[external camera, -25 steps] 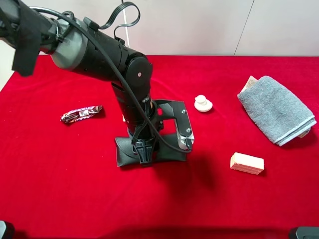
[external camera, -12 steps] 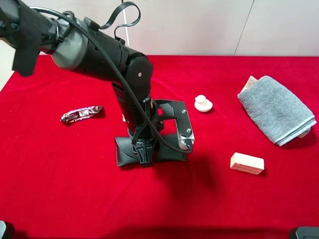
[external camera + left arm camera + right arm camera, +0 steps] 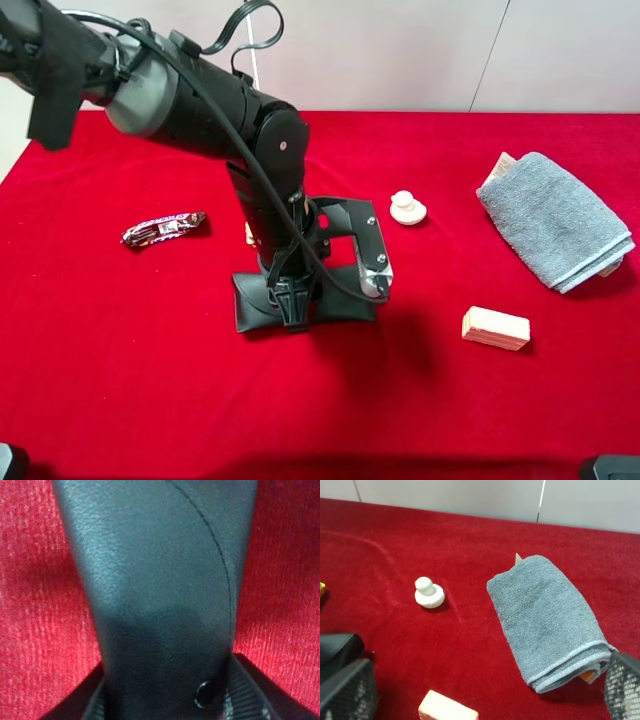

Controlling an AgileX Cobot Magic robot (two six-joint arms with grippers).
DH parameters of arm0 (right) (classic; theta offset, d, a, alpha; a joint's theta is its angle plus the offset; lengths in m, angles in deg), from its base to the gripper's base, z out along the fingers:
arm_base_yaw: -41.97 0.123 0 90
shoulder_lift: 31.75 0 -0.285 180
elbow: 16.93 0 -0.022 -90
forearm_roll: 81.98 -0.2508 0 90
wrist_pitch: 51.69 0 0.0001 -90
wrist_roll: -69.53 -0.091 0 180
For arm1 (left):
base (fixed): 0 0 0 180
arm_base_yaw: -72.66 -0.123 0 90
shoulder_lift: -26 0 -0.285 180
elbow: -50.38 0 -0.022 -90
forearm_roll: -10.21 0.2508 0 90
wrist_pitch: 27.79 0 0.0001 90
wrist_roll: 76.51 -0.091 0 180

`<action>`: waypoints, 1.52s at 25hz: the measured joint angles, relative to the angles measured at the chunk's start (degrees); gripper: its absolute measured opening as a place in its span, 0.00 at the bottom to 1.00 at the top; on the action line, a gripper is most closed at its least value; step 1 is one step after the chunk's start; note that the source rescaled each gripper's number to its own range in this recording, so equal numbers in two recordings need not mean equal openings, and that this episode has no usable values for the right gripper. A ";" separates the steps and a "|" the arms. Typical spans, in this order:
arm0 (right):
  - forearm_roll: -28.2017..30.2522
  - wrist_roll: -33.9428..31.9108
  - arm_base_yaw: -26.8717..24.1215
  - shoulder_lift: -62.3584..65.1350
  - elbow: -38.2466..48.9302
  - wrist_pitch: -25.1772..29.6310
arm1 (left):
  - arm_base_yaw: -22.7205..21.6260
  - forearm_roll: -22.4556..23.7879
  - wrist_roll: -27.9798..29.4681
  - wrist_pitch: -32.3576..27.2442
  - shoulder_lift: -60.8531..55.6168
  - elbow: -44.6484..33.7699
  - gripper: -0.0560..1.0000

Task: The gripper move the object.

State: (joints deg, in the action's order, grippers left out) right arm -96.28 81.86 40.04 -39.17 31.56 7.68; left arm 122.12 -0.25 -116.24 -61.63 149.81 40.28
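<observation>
Your left gripper (image 3: 296, 308) pinches the black case (image 3: 256, 303), which lies flat on the red cloth (image 3: 150, 380) mid-table. If you lift fast, I think the smooth case could slip out and drop.

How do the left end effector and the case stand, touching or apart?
Touching. In the left wrist view the case fills the span between the left end effector's pads, with no red cloth showing between.
</observation>
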 joint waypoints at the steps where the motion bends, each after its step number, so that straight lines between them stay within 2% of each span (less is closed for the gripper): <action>1: 0.00 0.00 0.00 0.00 0.00 0.00 | 0.00 0.11 0.39 -0.08 0.00 0.52 0.08; 7: 0.00 0.00 0.00 0.00 0.00 0.00 | 0.00 2.43 2.84 -2.62 0.00 4.60 0.07; 19: 0.00 0.00 0.00 0.00 0.00 0.00 | -0.54 9.20 3.23 -7.69 0.04 13.86 0.07; 27: 0.00 0.00 0.00 0.00 0.00 0.00 | -3.85 13.54 3.23 -7.94 0.04 18.73 0.07; 31: 0.00 0.00 0.00 0.00 0.00 0.00 | -5.65 16.87 3.23 -6.84 0.04 19.74 0.06; 38: 0.00 0.00 0.00 0.00 0.00 0.00 | -9.09 22.34 3.23 0.44 0.04 19.74 0.06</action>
State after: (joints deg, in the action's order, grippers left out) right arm -96.28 81.86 40.04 -39.17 31.56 7.68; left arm 113.04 22.09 -113.01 -61.19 149.85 60.02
